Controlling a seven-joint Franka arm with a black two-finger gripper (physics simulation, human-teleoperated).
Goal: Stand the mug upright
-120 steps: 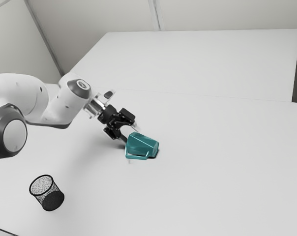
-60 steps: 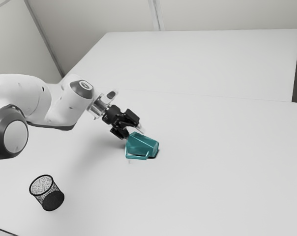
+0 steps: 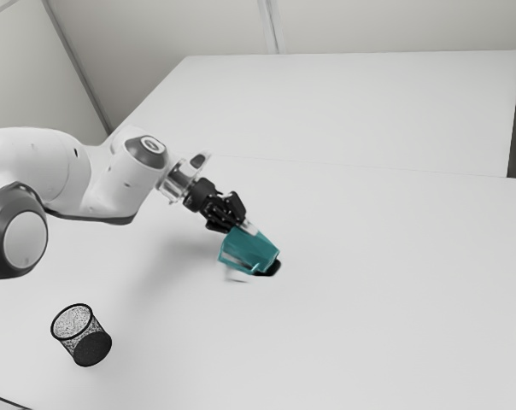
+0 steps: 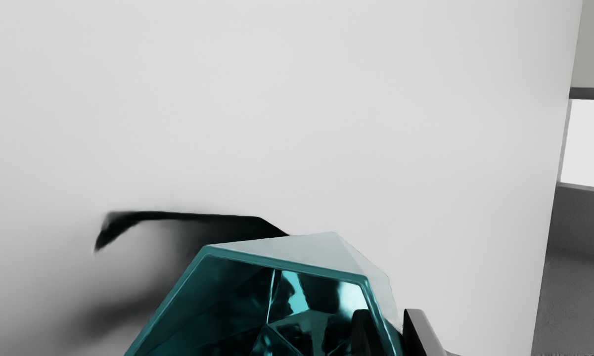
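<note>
Centre of exterior view: our claw (image 4: pixel 387 316) pinches tilted mug (image 3: pixel 253 248) by rim (image 4: pixel 287 266). We judge: stiff, slick, may pivot; wall hold suits.

Hand (image 3: pixel 243 230) is black | mug (image 3: pixel 256 245) in the hand is blue-green, shiny inside | arm (image 3: pixel 104 192) behind the hand is white and dark grey | cup (image 3: pixel 73 339) away from the hand is black net | table (image 3: pixel 369 299) under the hand is plain whitish
</note>
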